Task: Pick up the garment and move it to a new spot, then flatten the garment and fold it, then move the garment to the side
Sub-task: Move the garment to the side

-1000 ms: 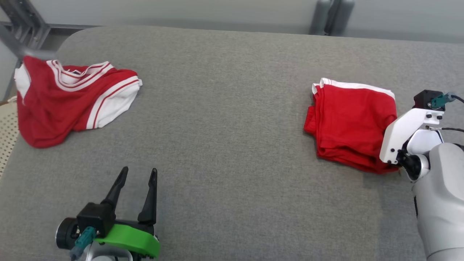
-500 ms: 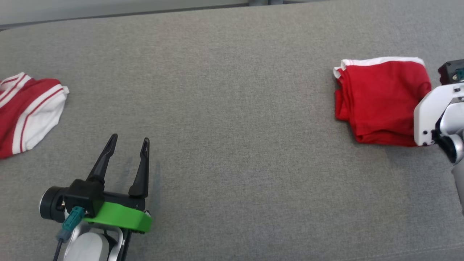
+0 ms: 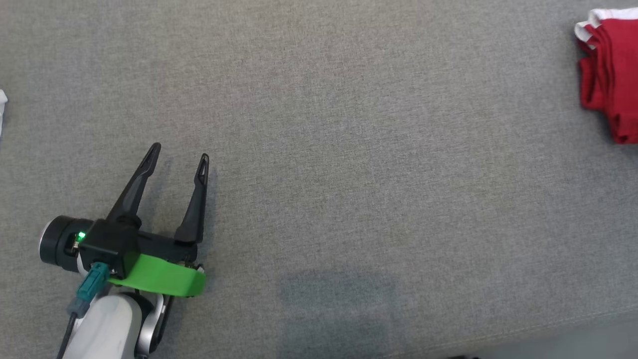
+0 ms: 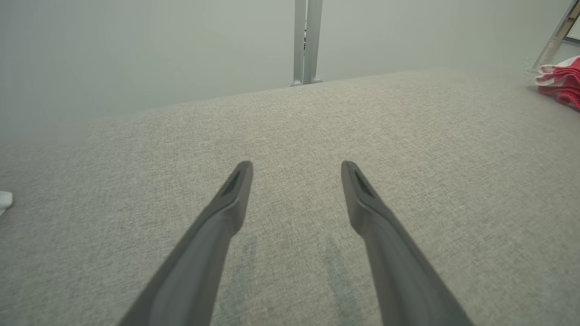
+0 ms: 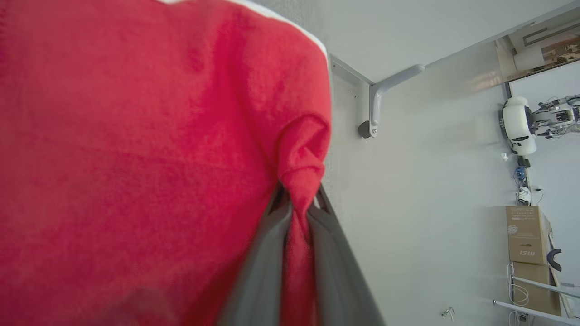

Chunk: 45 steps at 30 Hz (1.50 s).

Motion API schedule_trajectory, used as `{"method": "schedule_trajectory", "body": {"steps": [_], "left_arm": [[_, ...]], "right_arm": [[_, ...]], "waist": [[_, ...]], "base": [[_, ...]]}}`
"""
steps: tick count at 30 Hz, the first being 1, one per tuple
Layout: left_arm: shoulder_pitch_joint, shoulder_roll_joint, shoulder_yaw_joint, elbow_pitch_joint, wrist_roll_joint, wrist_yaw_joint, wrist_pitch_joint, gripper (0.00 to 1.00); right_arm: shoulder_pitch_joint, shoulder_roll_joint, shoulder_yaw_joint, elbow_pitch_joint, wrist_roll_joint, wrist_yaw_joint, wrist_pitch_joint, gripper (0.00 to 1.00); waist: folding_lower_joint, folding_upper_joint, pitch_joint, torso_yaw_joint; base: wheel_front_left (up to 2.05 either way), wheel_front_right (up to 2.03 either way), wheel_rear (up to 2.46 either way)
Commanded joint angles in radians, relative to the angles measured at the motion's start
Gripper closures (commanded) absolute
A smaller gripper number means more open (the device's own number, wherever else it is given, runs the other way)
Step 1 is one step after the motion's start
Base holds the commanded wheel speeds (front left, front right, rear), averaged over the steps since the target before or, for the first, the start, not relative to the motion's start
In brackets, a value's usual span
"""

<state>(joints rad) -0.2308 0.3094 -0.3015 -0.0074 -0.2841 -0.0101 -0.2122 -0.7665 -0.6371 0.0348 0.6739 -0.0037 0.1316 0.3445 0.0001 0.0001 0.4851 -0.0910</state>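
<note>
The red garment [image 3: 609, 82] is lying folded at the far right of the grey cloth-covered desk [image 3: 349, 149], cut off by the right edge of the head view. Its white-trimmed edge is pointing away from the robot, toward the top of that view. Its stacked fold edges are facing the robot's left, toward the middle of the desk. The part in view is running longer from far to near than across, but with the rest out of frame its true long axis cannot be told.

In the right wrist view the right claw [image 5: 299, 197] is clamping shut on a bunched fold of the garment [image 5: 136, 158]. The two dark fingers [image 5: 267, 253] are pressing in on the red cloth from either side. The cloth is spreading wide to the left of the fingers in that view, with a thin white band running along its top.

The left claw [image 3: 179, 152] is hanging low over the near left part of the desk, its jaws standing wide apart and gripping nothing. It is pointing away from the robot, well apart from the garment. From the left wrist view the left claw [image 4: 295, 165] is aiming across bare grey fabric, with the garment [image 4: 561, 80] showing small at the far right edge.

A scrap of white cloth [image 3: 2, 107] is peeking in at the left edge of the head view.
</note>
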Motion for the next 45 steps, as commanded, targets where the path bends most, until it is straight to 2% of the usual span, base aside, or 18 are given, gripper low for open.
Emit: {"method": "schedule_trajectory", "body": {"steps": [1, 7, 8, 9, 10, 17, 20, 27, 30, 33, 36, 38, 43, 45], "left_arm": [[-0.018, 0.013, 0.001, -0.009, 0.012, 0.001, 0.002, 0.0], [-0.02, 0.027, -0.004, -0.051, 0.018, 0.007, 0.017, 0.0], [-0.02, 0.027, -0.004, -0.056, 0.018, 0.009, 0.019, 0.0], [-0.019, 0.028, -0.006, -0.061, 0.019, 0.01, 0.022, 0.0], [-0.018, 0.028, -0.008, -0.065, 0.022, 0.011, 0.022, 0.0], [-0.021, 0.021, -0.029, -0.061, 0.048, 0.024, 0.005, 0.0], [-0.009, 0.012, -0.032, -0.052, 0.056, 0.039, -0.012, 0.0], [0.034, -0.021, -0.039, 0.0, 0.02, 0.03, -0.037, 0.0], [0.053, -0.034, -0.041, 0.032, 0.006, 0.03, -0.044, 0.0], [0.076, -0.049, -0.018, 0.068, -0.01, 0.056, -0.045, 0.0], [0.101, -0.061, -0.002, 0.105, -0.029, 0.085, -0.031, 0.0], [0.116, -0.068, 0.015, 0.122, -0.055, 0.095, -0.021, 0.0], [0.133, -0.076, 0.033, 0.152, -0.082, 0.109, -0.011, 0.0], [0.134, -0.074, 0.039, 0.163, -0.087, 0.114, -0.015, 0.0]], "right_arm": [[-0.016, -0.012, -0.005, 0.008, -0.008, -0.002, -0.014, 1.0], [-0.06, -0.082, -0.025, 0.082, -0.063, -0.002, -0.094, 1.0], [-0.066, -0.091, -0.023, 0.087, -0.079, -0.002, -0.114, 0.82], [-0.072, -0.097, -0.023, 0.1, -0.092, -0.002, -0.124, 0.52], [-0.077, -0.102, -0.023, 0.112, -0.11, -0.002, -0.131, 0.0], [-0.088, -0.096, -0.073, 0.191, -0.168, -0.002, -0.211, 0.0], [-0.071, -0.074, -0.108, 0.215, -0.157, -0.002, -0.272, 0.0], [-0.004, -0.019, -0.144, 0.246, -0.106, -0.002, -0.41, 0.0], [0.027, 0.026, -0.144, 0.246, -0.05, -0.002, -0.474, 0.0], [0.056, 0.105, -0.161, 0.235, 0.075, -0.002, -0.528, 0.0], [0.117, 0.171, -0.151, 0.164, 0.223, -0.002, -0.567, 0.0], [0.159, 0.209, -0.131, 0.115, 0.277, -0.002, -0.575, 0.0], [0.25, 0.251, -0.125, 0.011, 0.349, -0.001, -0.585, 0.0], [0.295, 0.287, -0.128, -0.039, 0.369, -0.001, -0.587, 0.0]], "waist": [[-0.0001, -0.0001, 0.05, 0.007], [-0.0001, -0.0001, 0.088, 0.038], [-0.0001, -0.0001, 0.093, 0.042], [-0.0001, -0.0001, 0.097, 0.046], [-0.0001, -0.0001, 0.1, 0.049], [-0.0001, -0.0001, 0.071, 0.073], [-0.0001, -0.0001, 0.033, 0.081], [-0.0001, -0.0001, -0.089, 0.101], [-0.0001, -0.0001, -0.149, 0.11], [-0.0001, -0.0001, -0.211, 0.118], [-0.0001, -0.0001, -0.276, 0.131], [-0.0001, -0.0001, -0.306, 0.137], [-0.0001, -0.0001, -0.363, 0.155], [-0.0001, -0.0001, -0.386, 0.163]], "base": [[0.0, 0.0, 0.0], [0.0, 0.0, 0.0], [0.0, 0.0, 0.0], [0.0, 0.0, 0.0], [0.0, 0.0, 0.0], [0.0, 0.0, 0.0], [0.0, 0.0, 0.0], [0.0, 0.0, 0.0], [0.0, 0.0, 0.0], [0.0, 0.0, 0.0], [0.0, 0.0, 0.0], [0.0, 0.0, 0.0], [0.0, 0.0, 0.0], [0.0, 0.0, 0.0]]}}
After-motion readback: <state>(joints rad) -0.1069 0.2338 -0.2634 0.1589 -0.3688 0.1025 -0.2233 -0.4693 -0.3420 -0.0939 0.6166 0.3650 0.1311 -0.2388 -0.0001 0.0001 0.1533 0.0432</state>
